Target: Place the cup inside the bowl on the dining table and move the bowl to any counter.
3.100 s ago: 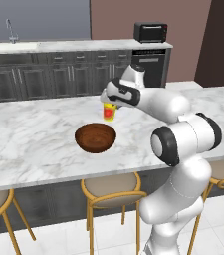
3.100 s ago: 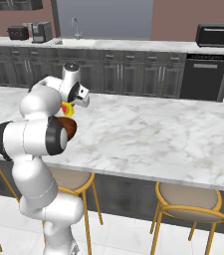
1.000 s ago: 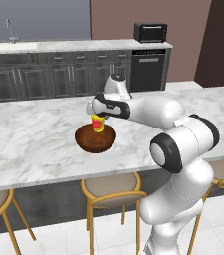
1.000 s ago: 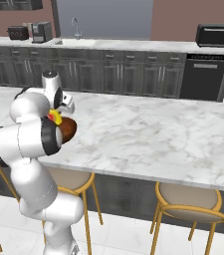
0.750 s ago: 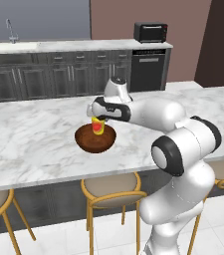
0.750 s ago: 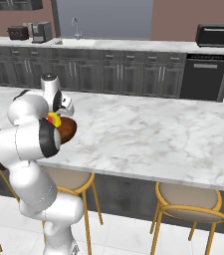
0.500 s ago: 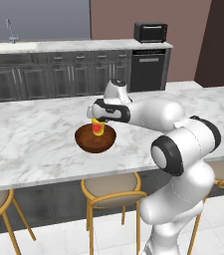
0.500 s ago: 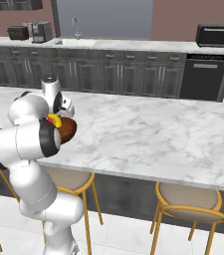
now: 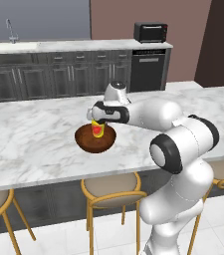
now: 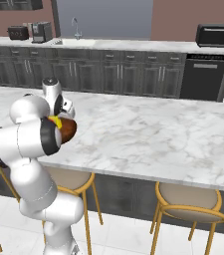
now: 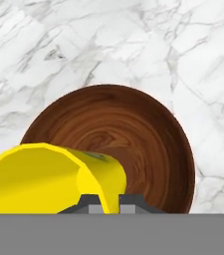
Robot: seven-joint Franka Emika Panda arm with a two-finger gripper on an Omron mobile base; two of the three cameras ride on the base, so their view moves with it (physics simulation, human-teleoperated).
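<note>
Change since earlier frames: we see that the arm has carried the cup (image 9: 98, 129) from above the far right rim of the bowl (image 9: 95, 139) down and leftward, until it hangs low over the bowl's middle; bowl and cameras have not shifted.
Gripper (image 9: 98, 123): we read its jaws as clamped on the cup's rim, drawn nearly together; in the hand view the yellow wall (image 11: 54, 177) sits right against the finger tips.
Cup: yellow, red mark facing the left base camera, held tilted with its long axis slanting and its base just above, or perhaps touching, the bowl's floor; we cannot tell which.
Bowl: dark wood, resting on the dining table (image 9: 29, 134) near its stool-side edge, directly beneath the gripper.
Key relation: the bowl's hollow (image 11: 133, 139) lies straight below the cup, which sits within the bowl's rim on every side we can see.
Step in hand: we judge this the last of the lowering, release to follow.
Counter (image 9: 78, 46): beyond the bowl, well apart, past the table's far edge.
</note>
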